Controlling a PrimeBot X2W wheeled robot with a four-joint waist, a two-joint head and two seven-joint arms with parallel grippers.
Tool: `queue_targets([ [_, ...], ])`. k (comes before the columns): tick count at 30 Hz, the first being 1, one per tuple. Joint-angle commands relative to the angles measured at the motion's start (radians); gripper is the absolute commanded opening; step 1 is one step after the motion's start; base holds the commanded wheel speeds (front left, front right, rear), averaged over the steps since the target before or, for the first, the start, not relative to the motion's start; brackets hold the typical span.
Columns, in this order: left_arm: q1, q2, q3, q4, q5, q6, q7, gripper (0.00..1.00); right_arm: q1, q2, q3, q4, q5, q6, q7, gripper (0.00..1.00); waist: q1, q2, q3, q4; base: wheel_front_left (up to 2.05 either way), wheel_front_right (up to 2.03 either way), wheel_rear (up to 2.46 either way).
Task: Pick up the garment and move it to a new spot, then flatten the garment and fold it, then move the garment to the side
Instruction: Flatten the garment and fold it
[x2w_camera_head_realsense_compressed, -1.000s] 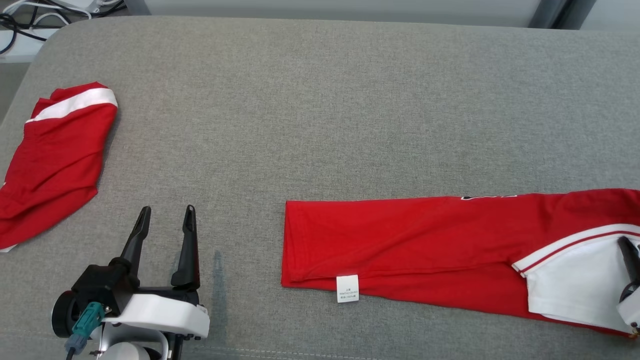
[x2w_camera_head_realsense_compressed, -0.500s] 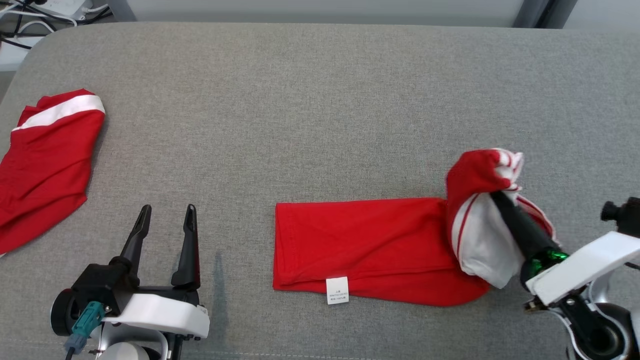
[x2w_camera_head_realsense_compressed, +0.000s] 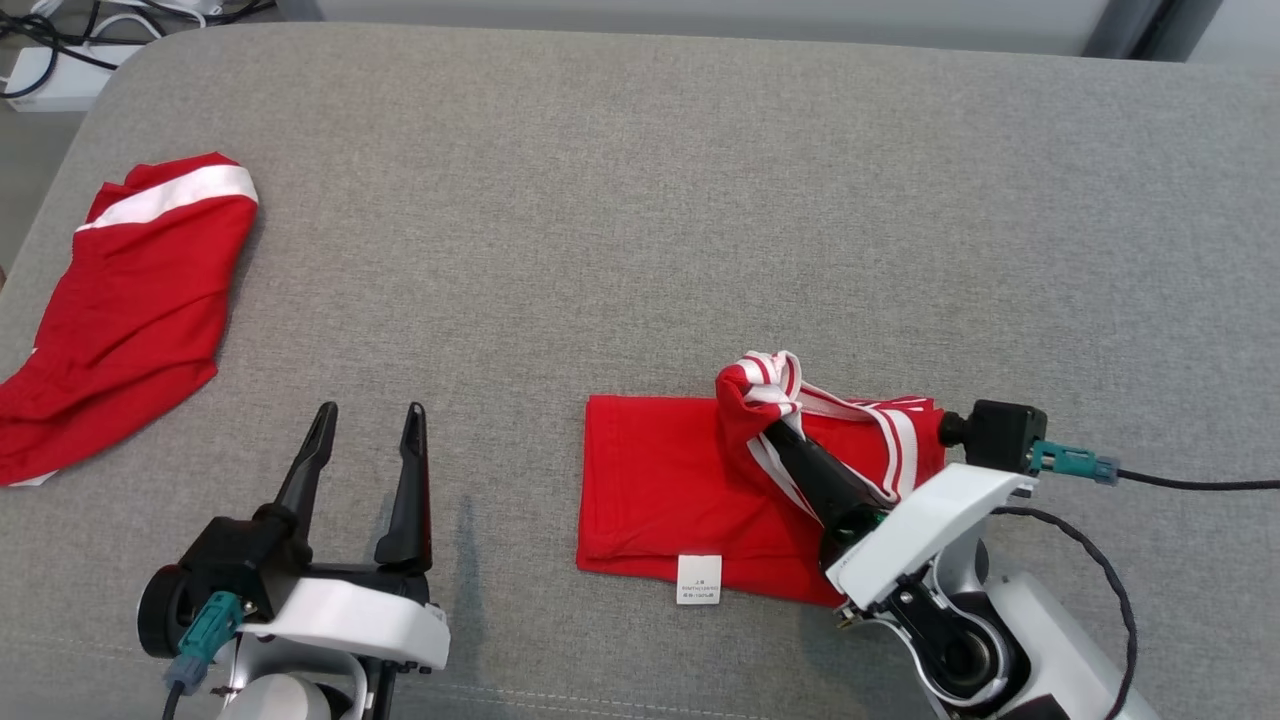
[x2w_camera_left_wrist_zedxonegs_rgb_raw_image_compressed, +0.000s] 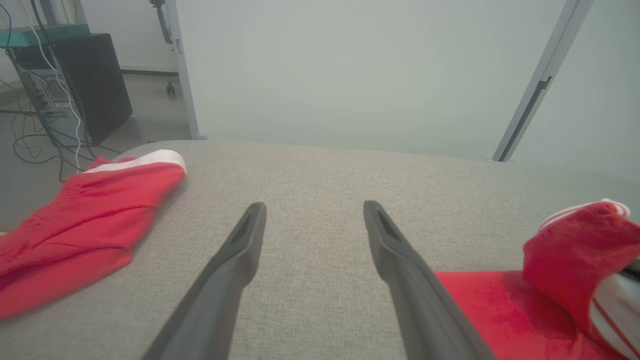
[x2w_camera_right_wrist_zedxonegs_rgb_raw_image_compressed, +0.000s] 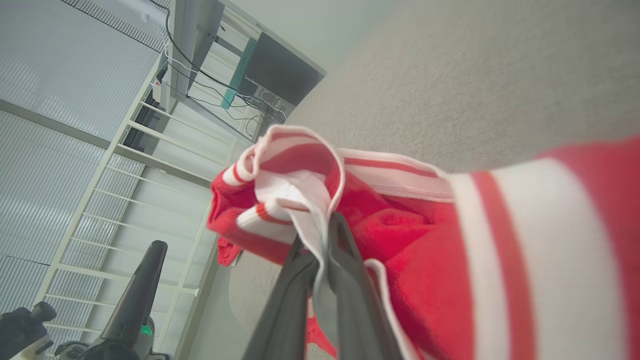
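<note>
The garment (x2w_camera_head_realsense_compressed: 650, 480) is red with white-and-red striped trim and a small white label at its near edge; it lies on the grey padded surface right of centre. My right gripper (x2w_camera_head_realsense_compressed: 775, 425) is shut on its striped end, holding that end lifted and doubled back over the flat red part. In the right wrist view the two fingers pinch white fabric at my right gripper (x2w_camera_right_wrist_zedxonegs_rgb_raw_image_compressed: 320, 232), with the garment (x2w_camera_right_wrist_zedxonegs_rgb_raw_image_compressed: 425, 250) bunched around them. My left gripper (x2w_camera_head_realsense_compressed: 370, 420) stands open and empty to the garment's left, and the left wrist view has my left gripper (x2w_camera_left_wrist_zedxonegs_rgb_raw_image_compressed: 315, 207) over bare fabric.
A second red cloth with a white band (x2w_camera_head_realsense_compressed: 140, 290) lies crumpled at the far left edge of the grey surface (x2w_camera_head_realsense_compressed: 640, 200). Cables and a power strip (x2w_camera_head_realsense_compressed: 50, 70) sit on the floor beyond the back left corner. A dark computer case (x2w_camera_left_wrist_zedxonegs_rgb_raw_image_compressed: 95, 80) stands there too.
My right gripper has carried the garment's striped end leftward over the rest, so the long red strip is now folded short. The head camera shifted slightly. My left gripper stayed open and still.
</note>
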Motion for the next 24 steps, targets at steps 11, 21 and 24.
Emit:
queue_targets([
  [11, -0.095, -0.012, 0.004, 0.026, 0.008, -0.03, -0.004, 1.0, -0.238, 0.008, 0.312, 0.231, 0.167, 0.002, -0.244, 1.0, 0.0, 0.0, 0.019, 0.036, 0.0, 0.0, 0.0],
  [21, -0.092, -0.015, 0.013, 0.044, 0.001, -0.033, -0.009, 1.0, -0.251, 0.008, 0.439, 0.114, 0.221, 0.002, -0.273, 1.0, 0.0, 0.0, 0.014, 0.019, 0.0, 0.0, 0.0],
  [24, -0.088, -0.009, 0.02, 0.045, -0.003, -0.031, -0.01, 1.0, -0.229, -0.004, 0.442, 0.006, 0.177, 0.002, -0.265, 1.0, 0.0, 0.0, 0.01, 0.009, 0.0, 0.0, 0.0],
])
